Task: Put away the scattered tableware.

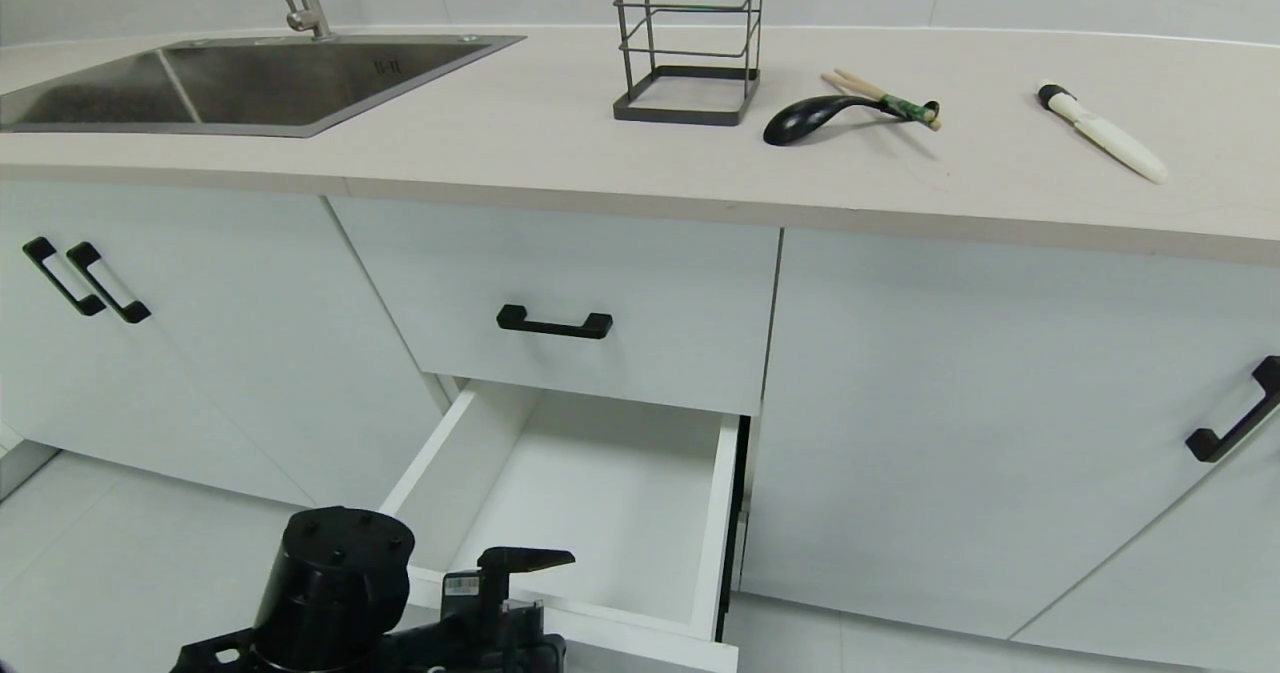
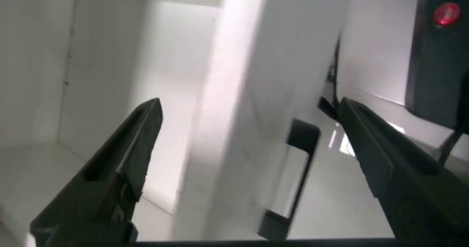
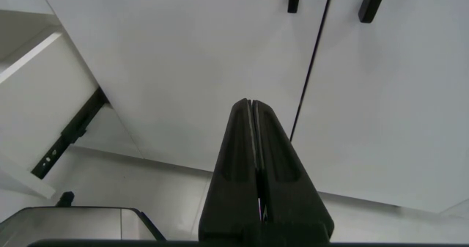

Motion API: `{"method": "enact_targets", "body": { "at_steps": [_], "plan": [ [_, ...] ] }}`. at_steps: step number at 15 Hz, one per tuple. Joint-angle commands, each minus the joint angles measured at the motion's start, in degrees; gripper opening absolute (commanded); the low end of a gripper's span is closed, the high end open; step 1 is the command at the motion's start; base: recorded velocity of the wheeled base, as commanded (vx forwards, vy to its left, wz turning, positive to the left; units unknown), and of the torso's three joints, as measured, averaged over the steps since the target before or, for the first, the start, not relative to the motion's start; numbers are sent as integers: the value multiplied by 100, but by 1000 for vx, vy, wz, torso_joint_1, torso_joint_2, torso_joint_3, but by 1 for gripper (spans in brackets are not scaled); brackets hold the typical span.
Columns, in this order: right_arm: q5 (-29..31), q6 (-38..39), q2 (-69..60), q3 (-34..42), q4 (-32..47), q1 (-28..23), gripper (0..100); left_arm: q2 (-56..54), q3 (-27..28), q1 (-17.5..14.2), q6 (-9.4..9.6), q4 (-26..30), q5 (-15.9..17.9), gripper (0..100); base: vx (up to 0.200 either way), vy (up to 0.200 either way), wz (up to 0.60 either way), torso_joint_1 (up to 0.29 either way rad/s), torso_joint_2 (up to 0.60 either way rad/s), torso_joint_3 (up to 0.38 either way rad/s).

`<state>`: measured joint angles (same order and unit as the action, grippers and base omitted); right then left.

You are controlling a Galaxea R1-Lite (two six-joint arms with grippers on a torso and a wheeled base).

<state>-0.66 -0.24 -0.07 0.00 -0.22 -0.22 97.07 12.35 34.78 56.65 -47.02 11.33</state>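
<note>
On the countertop lie a black spoon [image 1: 815, 116], a pair of wooden chopsticks [image 1: 880, 96] resting across its handle, and a white-handled utensil with a black cap [image 1: 1105, 136] farther right. Below, the lower drawer [image 1: 722, 513] is pulled out and has nothing in it. My left gripper [image 1: 512, 571] sits low at the drawer's front edge. In the left wrist view the left gripper [image 2: 249, 108] is open, its fingers on either side of the white drawer front [image 2: 245, 144] and its black handle [image 2: 293, 174]. My right gripper [image 3: 253, 106] is shut on nothing, facing white cabinet doors.
A black wire rack [image 1: 690, 43] stands on the counter left of the spoon. A steel sink [image 1: 250, 78] with a tap is at the far left. A closed drawer with a black handle [image 1: 553, 323] sits above the open one. Cabinet doors flank both sides.
</note>
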Motion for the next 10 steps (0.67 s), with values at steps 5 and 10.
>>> {"method": "enact_targets", "body": {
  "at_steps": [5,10],
  "plan": [
    [-4,-2,7,0,-4,-4,0,-866,22,723,4,-53,256,100,0,0,0,0,0,0],
    [-4,-2,7,0,-4,-4,0,-1674,918,723,-1499,17,-930,100,0,0,0,0,0,0]
  ]
}}
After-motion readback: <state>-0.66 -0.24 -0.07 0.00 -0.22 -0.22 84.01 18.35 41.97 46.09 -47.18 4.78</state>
